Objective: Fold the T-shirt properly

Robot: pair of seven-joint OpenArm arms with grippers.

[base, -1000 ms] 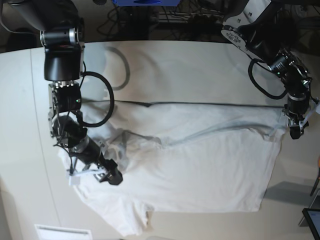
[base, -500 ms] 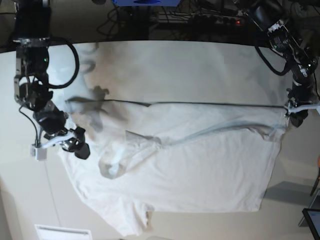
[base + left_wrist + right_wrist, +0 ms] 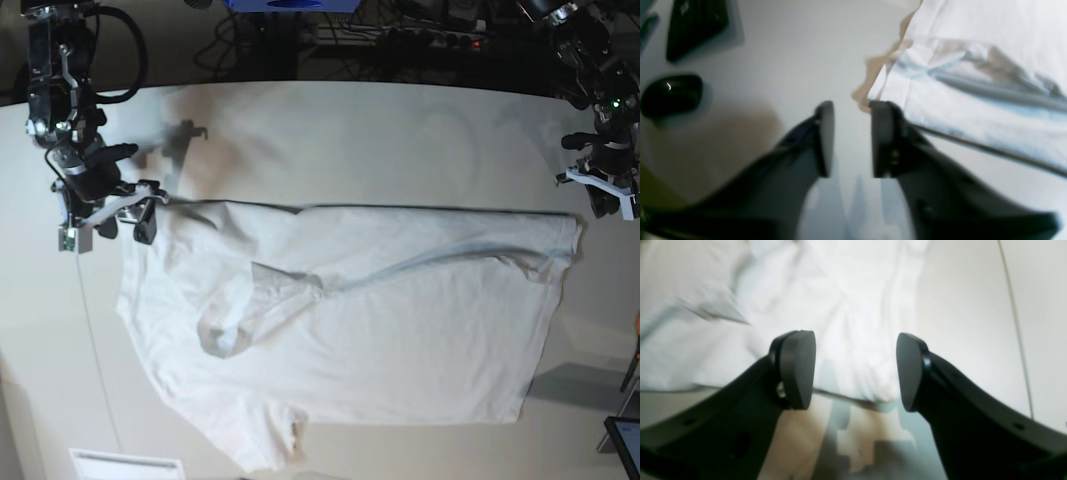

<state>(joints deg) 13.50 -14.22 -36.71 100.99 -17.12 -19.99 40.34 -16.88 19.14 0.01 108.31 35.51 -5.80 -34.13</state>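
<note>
The white T-shirt [image 3: 380,330] lies spread out and wrinkled on the table, with a folded-over sleeve near its left side. In the base view my right gripper [image 3: 125,228] hangs by the shirt's upper left corner. The right wrist view shows this gripper [image 3: 853,340] wide open above the shirt's edge [image 3: 857,306], holding nothing. My left gripper [image 3: 598,198] is just off the shirt's upper right corner. In the left wrist view it [image 3: 852,105] has a narrow gap between its fingers with only bare table in it, and the shirt's corner [image 3: 973,100] lies beyond the right fingertip.
The pale table [image 3: 400,130] has a thin seam line to the left of the shirt. Cables run behind the far edge. A black mouse [image 3: 671,95] and a dark keyboard [image 3: 696,26] lie beyond the left gripper. A white label [image 3: 125,465] sits at the near left edge.
Both arms have drawn back towards the far side. The right gripper moved from the shirt's left side up to its upper left corner. The left gripper rose off the right corner and its jaws narrowed.
</note>
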